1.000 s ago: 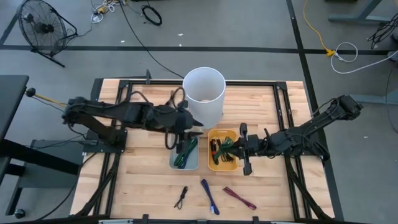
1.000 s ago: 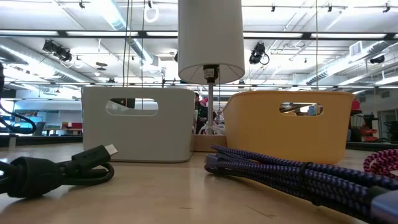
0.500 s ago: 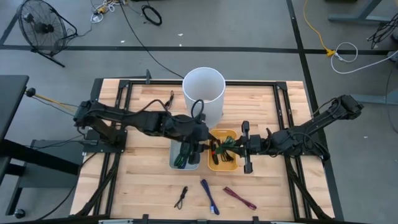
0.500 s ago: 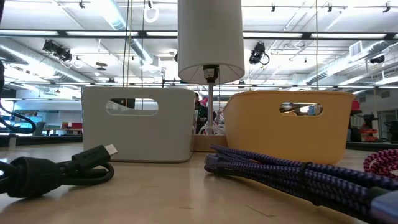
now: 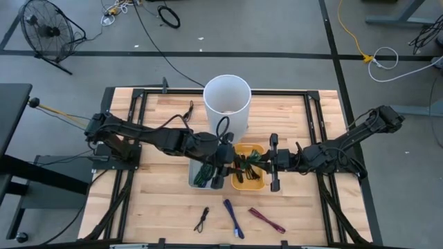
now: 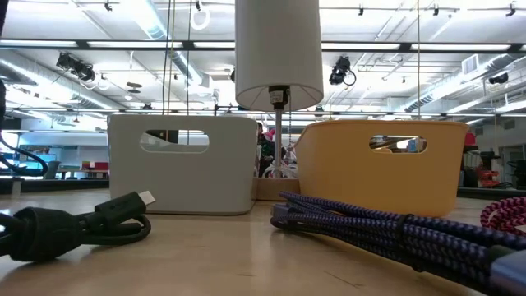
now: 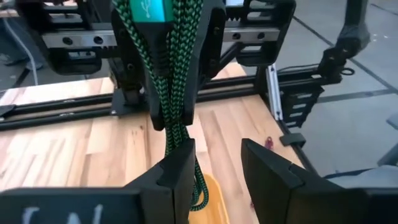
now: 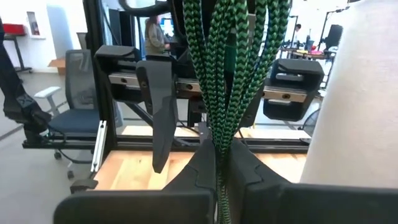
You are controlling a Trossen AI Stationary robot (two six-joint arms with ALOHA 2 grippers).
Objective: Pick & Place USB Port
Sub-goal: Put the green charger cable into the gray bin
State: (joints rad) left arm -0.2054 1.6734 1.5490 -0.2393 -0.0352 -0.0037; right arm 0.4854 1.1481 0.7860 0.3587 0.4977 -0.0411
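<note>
Left gripper moved from the grey bin toward the yellow bin, fingers spread. Right gripper clamps the green cable.

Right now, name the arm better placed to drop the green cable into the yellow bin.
Probably right. The right gripper is shut on the green cable, which hangs over the yellow bin. The left gripper is open alongside, holding nothing.

The braided cable was green checked with black, its USB plug teal. One bin was pale grey, the other bin yellow-orange. The cylinder was white. On the light wooden table lay black, purple and magenta cables.
</note>
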